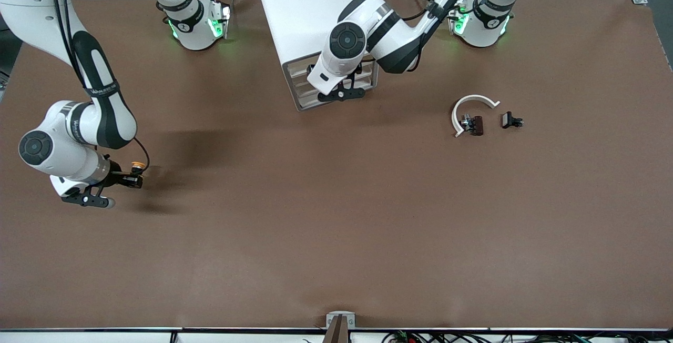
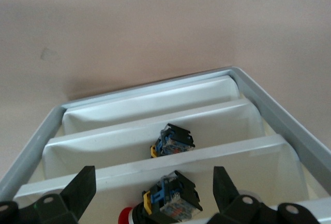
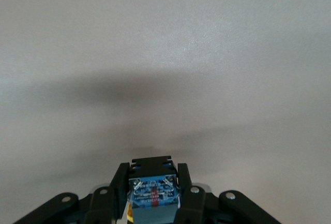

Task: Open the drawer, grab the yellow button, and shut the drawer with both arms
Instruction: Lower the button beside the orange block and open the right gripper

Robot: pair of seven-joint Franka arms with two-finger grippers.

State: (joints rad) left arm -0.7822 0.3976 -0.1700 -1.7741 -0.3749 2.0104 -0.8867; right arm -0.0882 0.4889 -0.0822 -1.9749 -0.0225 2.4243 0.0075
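Brown table (image 1: pixel 336 227), big and flat, w/ two white robot arms reaching over it.

Nearest the front camera, at about 9 o'clock: right gripper (image 1: pixel 138 173) up over bare table at the right arm's end, fingers squeezed tight on the button (image 1: pixel 138 165). Orange-yellow cap just showing in the front view; blue and black body (image 3: pixel 153 195) pinched between the fingers (image 3: pixel 185 195) in the right wrist view. So button out of the drawer already.

Farther up, at about 2 o'clock: curved white piece (image 1: pixel 469 110) lying on the table, small dark part (image 1: pixel 475 124) touching it, another small black part (image 1: pixel 511 120) just beside.

Farther still, near 12 o'clock: white drawer box (image 1: pixel 310 17) w/ its grey-framed drawer (image 1: pixel 294 88) pulled out. Left gripper (image 1: pixel 342 94) right at the drawer front, fingers (image 2: pixel 81 189) spread wide, holding nothing. Two more buttons (image 2: pixel 173 140) lying inside, in separate slots, per the left wrist view.

Step in hand, prob: shutting the drawer. Best done w/ a slow straight push on the front edge, square on, not at a corner, so box doesn't twist or slide. Good to keep fingertips out of the slots. Right arm best kept holding tight and well away from the box.
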